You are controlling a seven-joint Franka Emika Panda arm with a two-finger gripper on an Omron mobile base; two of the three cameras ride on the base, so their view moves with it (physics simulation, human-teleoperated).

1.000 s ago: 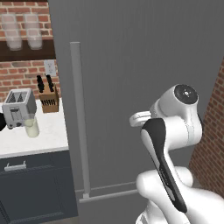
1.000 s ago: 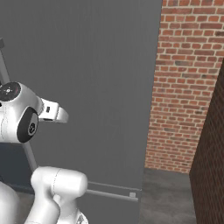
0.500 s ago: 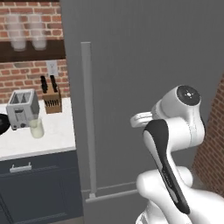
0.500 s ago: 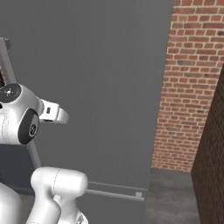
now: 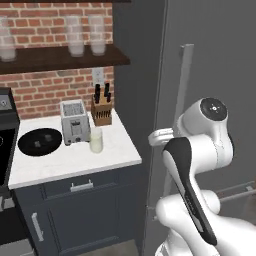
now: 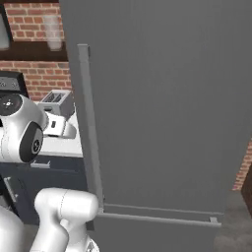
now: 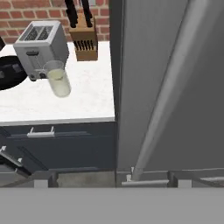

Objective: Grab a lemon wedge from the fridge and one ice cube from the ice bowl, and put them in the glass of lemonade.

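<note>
- Fridge [image 5: 210,75] is tall, dark grey and closed, with its long pale handle [image 5: 181,100] running up and down the door.
- Cameras have moved since the picture before: the whole scene has slid to the right in the left base view, so much more of the white tabletop [image 5: 75,160] shows now. The things themselves have not moved.
- Ice bowl [image 5: 40,140], a flat black dish, now shows in full on the tabletop, left of the toaster [image 5: 74,121]; before, just its edge peeked in.
- Glass of lemonade [image 5: 96,139] stands just in front of the toaster, near its right side. In the hand view the glass [image 7: 58,78] is just beside the toaster too.
- Knife block [image 5: 101,112] stands behind, to the right of the toaster, against the brick wall.
- Three frosted glasses [image 5: 97,35] sit on the dark shelf above.
- Robot arm is bent in front of the fridge door the same way as before.
- Jaws are spread wide and hold nothing.
- Lemon wedge and ice cube cannot be made out.
</note>
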